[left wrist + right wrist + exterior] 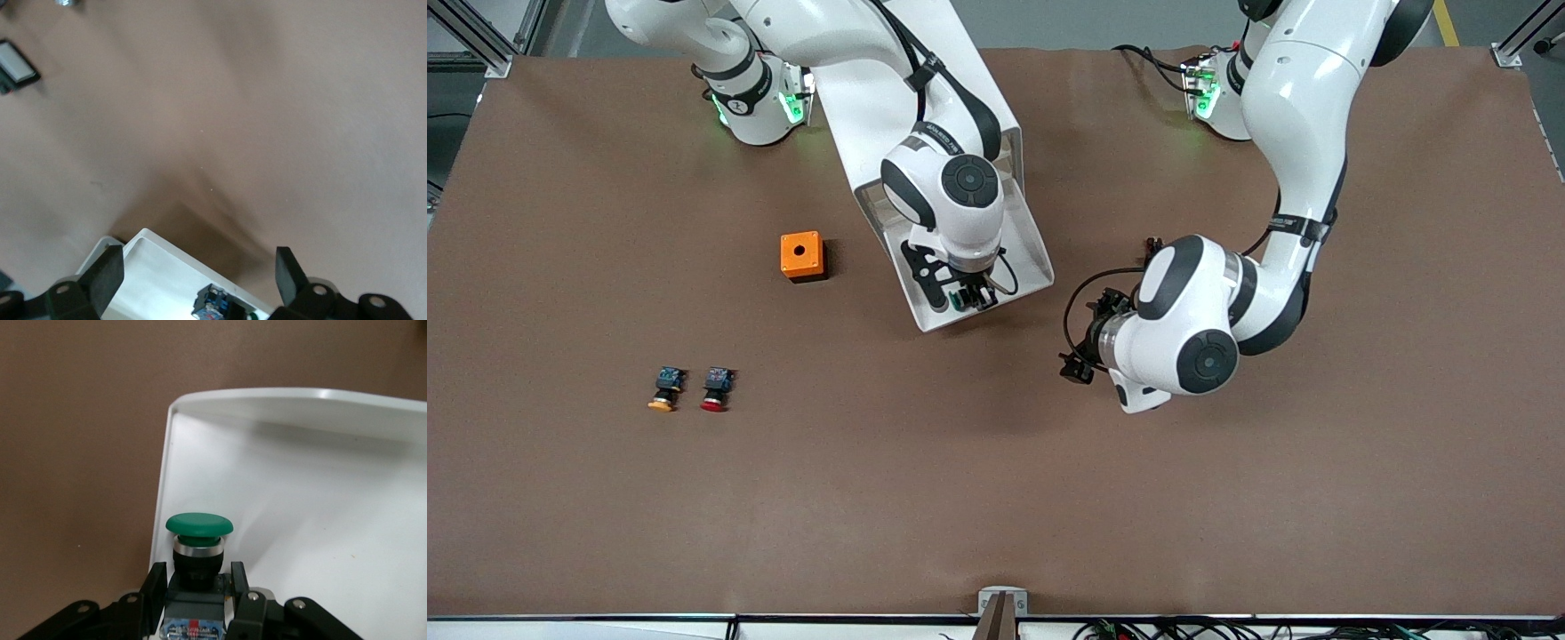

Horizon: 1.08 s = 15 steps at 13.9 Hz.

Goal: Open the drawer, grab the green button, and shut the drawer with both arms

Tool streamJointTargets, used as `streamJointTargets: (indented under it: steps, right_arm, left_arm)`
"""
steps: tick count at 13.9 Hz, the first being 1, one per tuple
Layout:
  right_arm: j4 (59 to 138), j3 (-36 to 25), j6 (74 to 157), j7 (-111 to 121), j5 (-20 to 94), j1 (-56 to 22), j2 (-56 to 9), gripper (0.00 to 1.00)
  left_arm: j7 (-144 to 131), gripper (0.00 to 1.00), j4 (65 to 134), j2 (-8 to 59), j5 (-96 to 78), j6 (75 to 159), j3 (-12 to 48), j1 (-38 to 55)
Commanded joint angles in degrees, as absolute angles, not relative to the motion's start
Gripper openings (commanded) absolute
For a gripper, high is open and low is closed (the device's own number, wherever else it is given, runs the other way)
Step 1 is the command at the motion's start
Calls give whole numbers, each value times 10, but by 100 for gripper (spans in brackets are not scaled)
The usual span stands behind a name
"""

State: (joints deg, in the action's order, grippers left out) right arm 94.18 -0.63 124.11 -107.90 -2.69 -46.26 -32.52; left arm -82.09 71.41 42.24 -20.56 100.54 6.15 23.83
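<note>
The drawer point(1033, 260), a shallow white tray, stands pulled out of the white cabinet point(1007, 142), which the right arm mostly hides. My right gripper point(970, 299) is inside the drawer near its front edge. It is shut on the black-and-blue body of the green-capped button point(199, 526), with fingers point(154, 585) on both sides. My left gripper point(1079, 345) is open and empty, high over the table beside the drawer, toward the left arm's end. In the left wrist view it point(198, 275) frames a corner of the drawer point(155, 265) and the button's body point(212, 303).
An orange box point(803, 256) with a round hole on top sits beside the drawer, toward the right arm's end. A yellow-capped button point(663, 390) and a red-capped button point(716, 389) lie side by side nearer the front camera. The table is brown.
</note>
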Motion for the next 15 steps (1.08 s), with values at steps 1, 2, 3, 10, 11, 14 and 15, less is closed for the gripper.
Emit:
streamJointTargets:
  steps: [1,2,3,10,11,14,15]
  right_arm:
    - [880,-6,1140,-1010,-27,-436,-324,0]
    - [851,-5,1083,-972,-17,-419,-321,0]
    - [832,-6,1040,-929,-5,-401,-307,0]
    - [831,-8,939,-576,17,-247,-201,0]
    - [833,-9,937,-532,17,-227,-198,0]
    - [843,-10,942,-418,16,-176,-199,0]
    - [859,-10,956,-384,16,-158,-199,0]
  left_arm:
    - [-760,100,730,410,-191,1047,62,243]
    - [-734,100,732,411,-191,1062,62,249]
    - [-706,100,732,412,-190,1080,62,256]
    - [-622,100,744,449,-126,1206,62,321]
    - [-627,100,744,460,-120,1219,61,332]
    - [-642,100,769,458,-118,1219,62,349]
    - [-657,100,780,457,-119,1219,62,365]
